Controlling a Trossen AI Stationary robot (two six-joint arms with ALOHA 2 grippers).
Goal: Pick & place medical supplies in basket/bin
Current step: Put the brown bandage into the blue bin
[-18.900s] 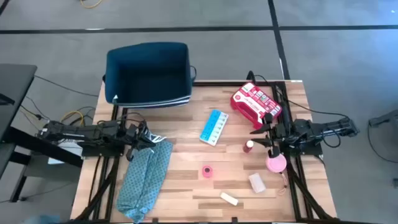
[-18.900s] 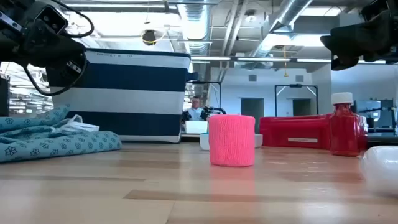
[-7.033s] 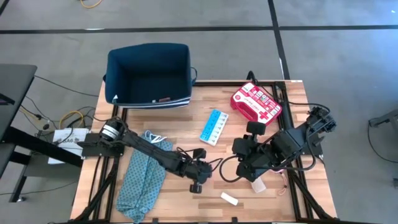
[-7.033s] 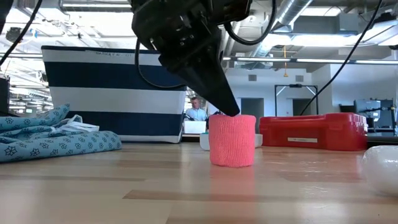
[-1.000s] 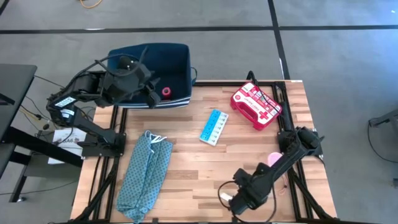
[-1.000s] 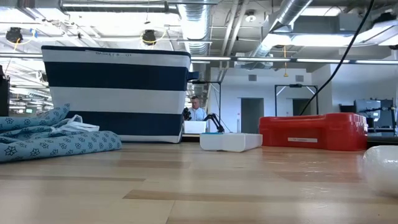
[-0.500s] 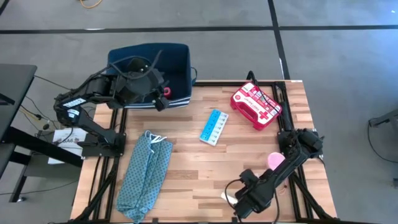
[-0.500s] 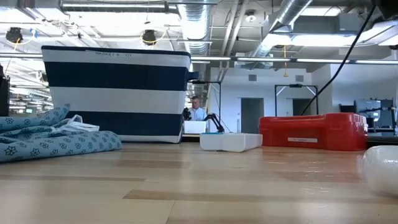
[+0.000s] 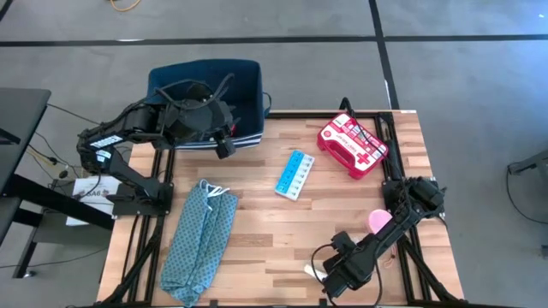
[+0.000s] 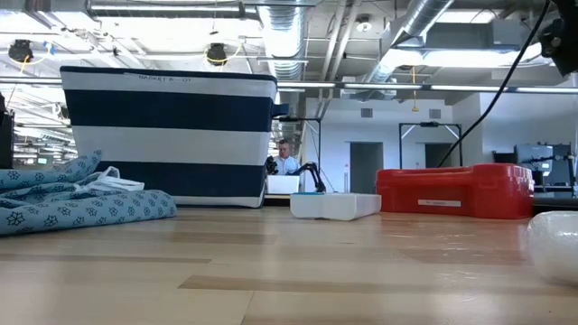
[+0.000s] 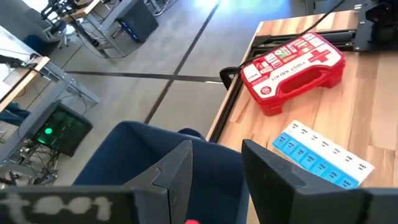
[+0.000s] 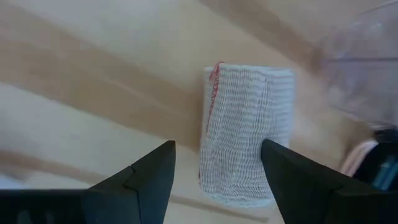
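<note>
My left gripper (image 9: 224, 147) hangs open over the near right corner of the navy bin (image 9: 184, 98). Its fingers (image 11: 177, 168) have only the bin's inside between them. A speck of red (image 11: 191, 220) shows low in the bin. My right gripper (image 9: 325, 274) stands open at the table's near edge, over a white gauze packet (image 12: 245, 134) that lies flat on the wood. The red first-aid case (image 9: 353, 145) and the blue pill box (image 9: 294, 174) lie on the table, untouched. My right gripper has a finger on either side of the white packet (image 12: 214, 124), pointing down at it. One finger (image 12: 298, 180) stands in front of the packet's edge. Whether it touches, I cannot tell.
The teal patterned cloth (image 9: 201, 239) lies at the near left. A clear plastic packet (image 10: 555, 248) lies near the right arm. The middle of the table is bare wood. Cables trail from both arms.
My left gripper has risen well up and moved across to hang over the bin. My right arm has come down and moved toward the table's near edge.
</note>
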